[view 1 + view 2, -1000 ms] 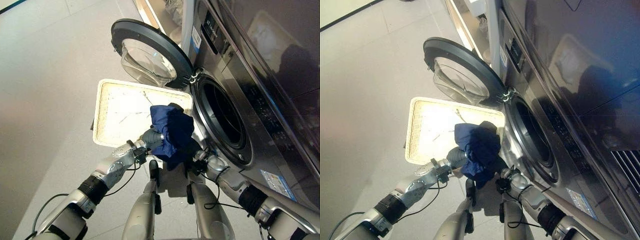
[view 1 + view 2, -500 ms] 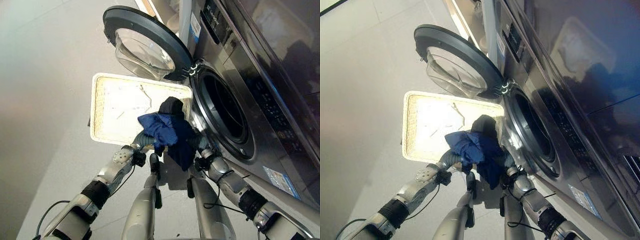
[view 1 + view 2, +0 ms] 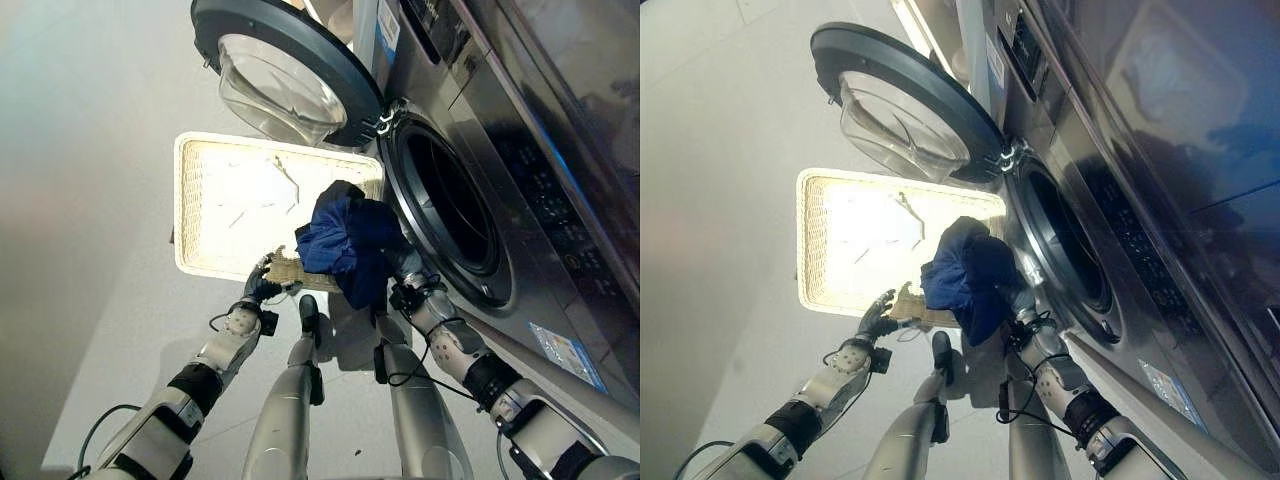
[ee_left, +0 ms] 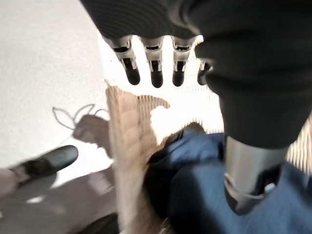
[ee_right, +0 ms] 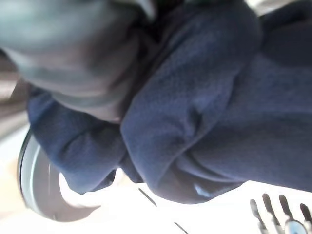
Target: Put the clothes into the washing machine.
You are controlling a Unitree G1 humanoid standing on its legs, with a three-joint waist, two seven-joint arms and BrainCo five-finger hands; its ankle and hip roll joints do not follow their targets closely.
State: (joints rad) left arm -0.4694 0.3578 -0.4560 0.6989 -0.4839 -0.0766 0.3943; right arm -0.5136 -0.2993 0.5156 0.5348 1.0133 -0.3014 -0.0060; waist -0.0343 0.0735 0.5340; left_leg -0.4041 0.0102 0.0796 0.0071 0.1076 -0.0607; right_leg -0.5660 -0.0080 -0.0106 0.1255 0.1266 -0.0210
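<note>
Navy cloth (image 3: 345, 243) covers my right hand (image 3: 403, 268). The bundle sits bunched over it at the centre of the head views, and its folds lie right up against the wrist camera. My fingers are buried in the fabric, so I cannot tell whether they are curled round it or lying slack beneath it. The garment is off the floor, just in front of the lower left rim of the drum opening (image 3: 452, 215). It touches or nearly touches that rim and is not inside. A dark fold pokes up at its top, and a loose end hangs down toward the lower middle of the frame.

My left hand (image 3: 262, 288) is to the left of the bundle and a little lower. Its fingers (image 4: 156, 73) are straight and spread, and they grip nothing. It is at the near edge of the laundry basket (image 3: 186, 205), by the woven rim at the corner nearest the cloth. I cannot tell whether my fingertips touch the weave. In the left wrist view the blue fabric lies just past that rim.

The basket is pale and rectangular. It sits on the light floor (image 3: 90, 150) in the left centre of the frame, and its right side runs close along the machine's front.

The washing machine (image 3: 560, 150) fills the right side of the frame, with a dark, glossy front. Its round door (image 3: 285, 75) is swung wide open at the upper centre, and the clear bowl of the door faces out above the basket's far edge.
</note>
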